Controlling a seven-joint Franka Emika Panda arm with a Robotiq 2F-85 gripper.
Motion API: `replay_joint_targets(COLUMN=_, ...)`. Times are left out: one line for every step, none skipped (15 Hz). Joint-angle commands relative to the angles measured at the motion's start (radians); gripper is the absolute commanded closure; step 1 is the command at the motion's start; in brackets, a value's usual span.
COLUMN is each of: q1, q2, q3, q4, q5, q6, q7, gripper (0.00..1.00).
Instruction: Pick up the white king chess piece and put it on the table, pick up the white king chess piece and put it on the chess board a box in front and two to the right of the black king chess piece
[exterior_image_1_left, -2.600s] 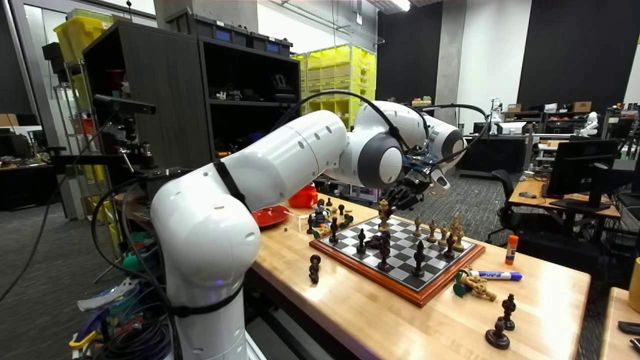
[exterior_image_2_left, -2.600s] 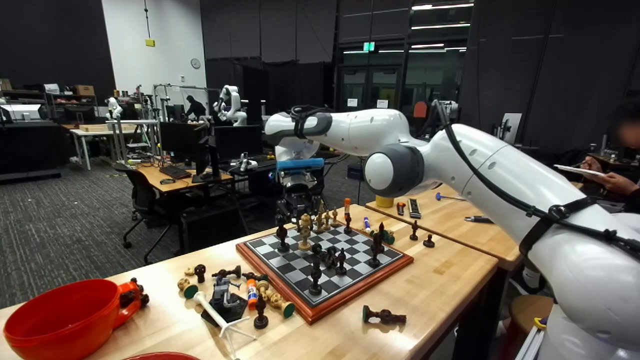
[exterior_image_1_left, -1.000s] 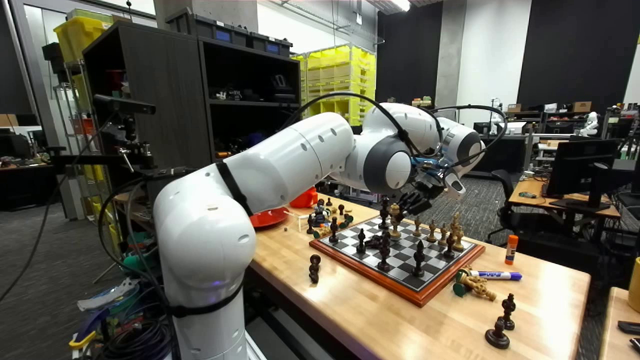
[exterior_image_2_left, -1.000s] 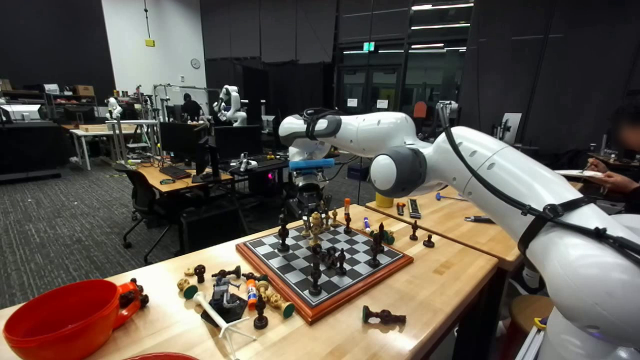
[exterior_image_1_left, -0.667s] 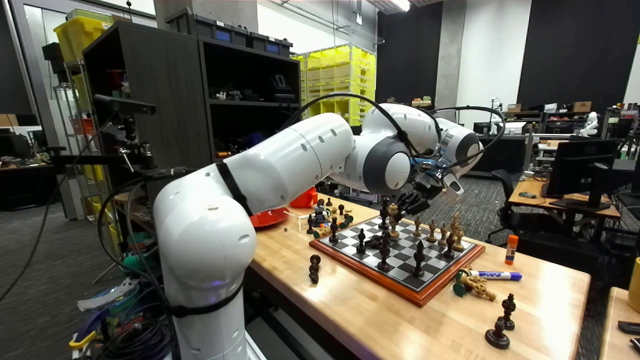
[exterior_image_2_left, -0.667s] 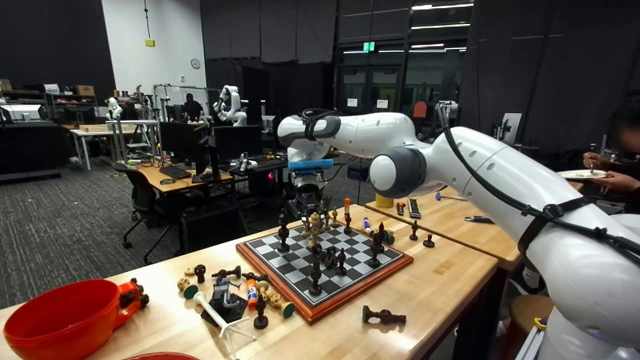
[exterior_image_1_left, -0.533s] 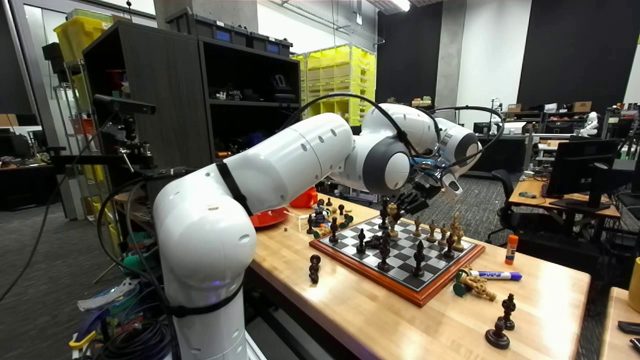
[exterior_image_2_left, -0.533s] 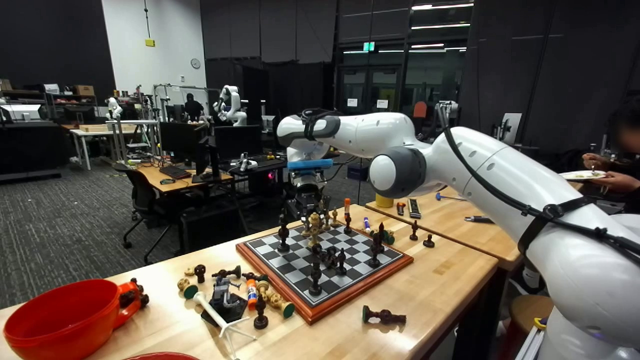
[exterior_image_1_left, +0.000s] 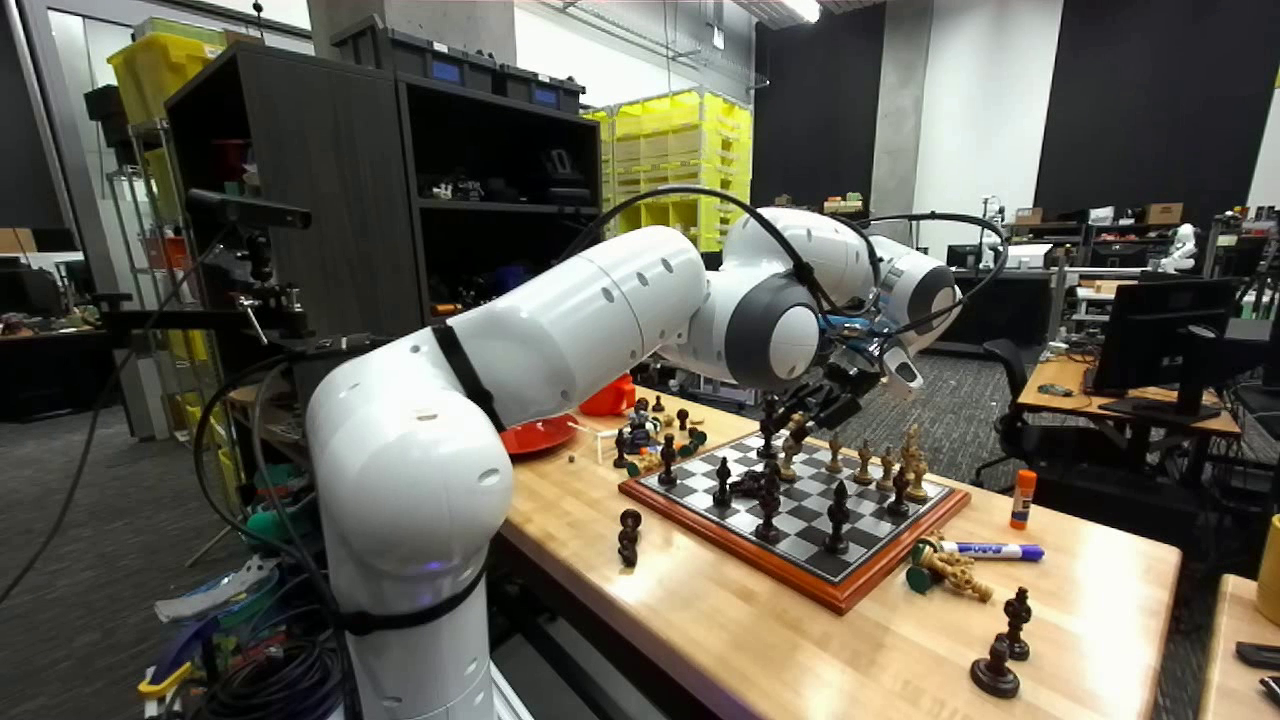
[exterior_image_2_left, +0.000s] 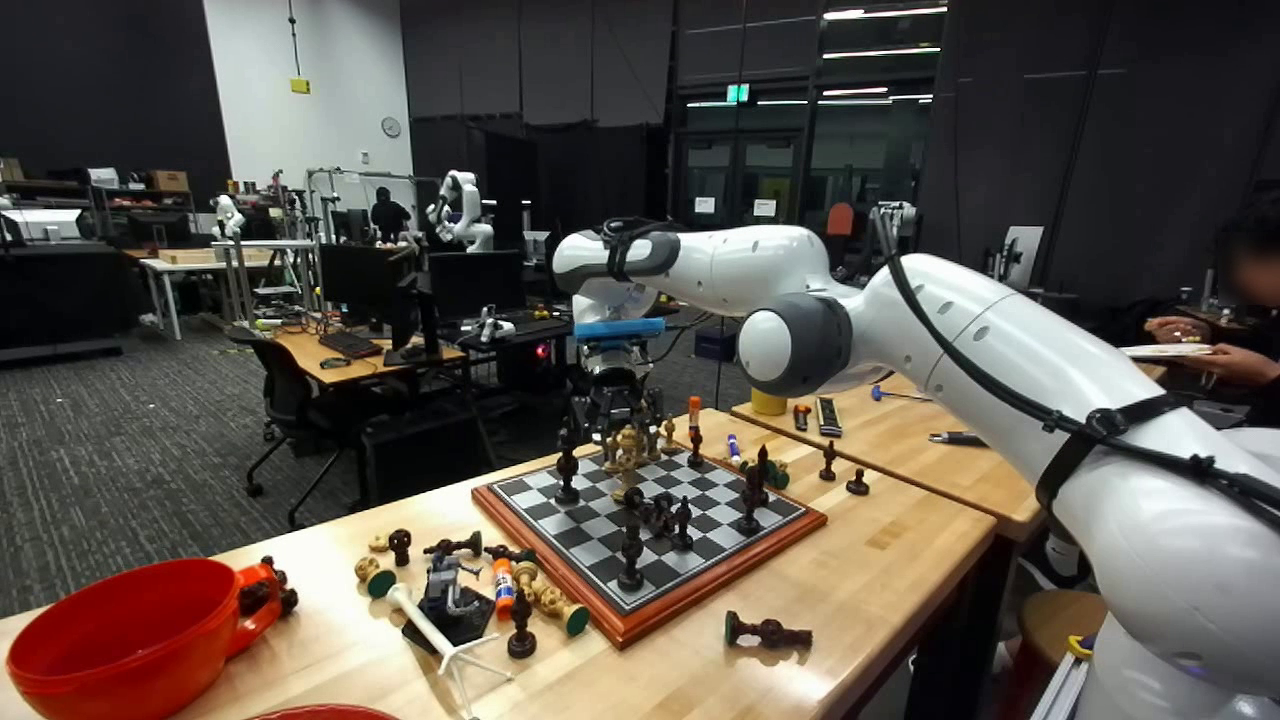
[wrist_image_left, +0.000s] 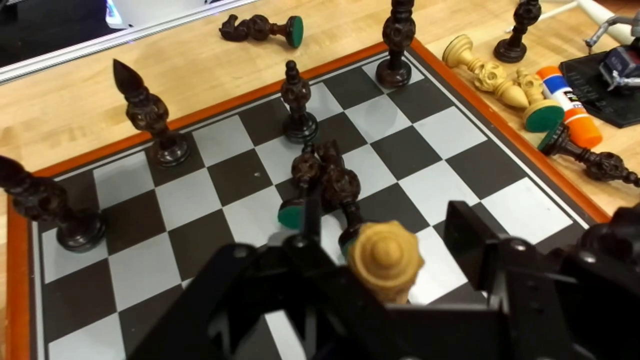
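The white king, a tall pale-wood piece (exterior_image_1_left: 789, 462), stands upright on the chess board (exterior_image_1_left: 735, 548); it also shows in an exterior view (exterior_image_2_left: 627, 450) and in the wrist view (wrist_image_left: 385, 257). My gripper (wrist_image_left: 386, 217) is open with its fingers on either side of the king's upper part. The king is nearer the left finger, with a gap to the right one. A finger hides part of its top in an exterior view (exterior_image_1_left: 812, 405). Several dark pieces stand on the board; I cannot tell which is the black king. The table (exterior_image_1_left: 700, 625) lies around the board.
Two dark pieces (wrist_image_left: 342, 185) lie on the board close to the king. A tall dark piece (exterior_image_2_left: 566, 472) stands beside the gripper. Several pale pieces (exterior_image_1_left: 888, 470) stand on the board. Loose pieces, a glue stick (exterior_image_2_left: 503, 588) and a red bowl (exterior_image_2_left: 110, 640) are on the table.
Since the oldest frames the gripper and king have moved right in both exterior views. In the last half second the fingers have spread apart, leaving the king standing.
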Motion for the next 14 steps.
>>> replay_joint_targets(q1=0.001, q2=0.010, q3=0.009, q4=0.034, q5=0.013, q6=-0.028, q7=0.029, gripper=0.04)
replay_joint_targets(q1=0.001, q2=0.010, q3=0.009, q4=0.035, q5=0.013, q6=-0.029, q7=0.028, gripper=0.01)
replay_joint_targets(q1=0.001, q2=0.008, q3=0.010, q4=0.036, q5=0.014, q6=-0.029, q7=0.028, gripper=0.00)
replay_joint_targets(q1=0.001, q2=0.007, q3=0.011, q4=0.037, q5=0.014, q6=-0.029, q7=0.028, gripper=0.00)
replay_joint_targets(q1=0.001, q2=0.005, q3=0.012, q4=0.039, q5=0.013, q6=-0.029, q7=0.027, gripper=0.00)
replay_joint_targets(q1=0.001, q2=0.003, q3=0.013, q4=0.042, q5=0.013, q6=-0.028, q7=0.026, gripper=0.00)
replay_joint_targets(q1=0.001, q2=0.001, q3=0.013, q4=0.045, q5=0.012, q6=-0.026, q7=0.026, gripper=0.00)
replay_joint_targets(q1=0.001, q2=-0.002, q3=0.014, q4=0.051, q5=0.011, q6=-0.024, q7=0.025, gripper=0.00)
replay_joint_targets(q1=0.001, q2=-0.006, q3=0.014, q4=0.057, q5=0.010, q6=-0.020, q7=0.025, gripper=0.00)
replay_joint_targets(q1=0.001, q2=-0.009, q3=0.013, q4=0.065, q5=0.007, q6=-0.017, q7=0.023, gripper=0.00)
replay_joint_targets(q1=0.002, q2=-0.014, q3=0.011, q4=0.075, q5=0.003, q6=-0.015, q7=0.020, gripper=0.00)
replay_joint_targets(q1=0.004, q2=-0.017, q3=0.008, q4=0.086, q5=-0.003, q6=-0.012, q7=0.018, gripper=0.00)
replay_joint_targets(q1=0.005, q2=-0.025, q3=0.004, q4=0.099, q5=-0.010, q6=-0.012, q7=0.014, gripper=0.00)
replay_joint_targets(q1=0.006, q2=-0.031, q3=0.000, q4=0.113, q5=-0.018, q6=-0.010, q7=0.006, gripper=0.00)
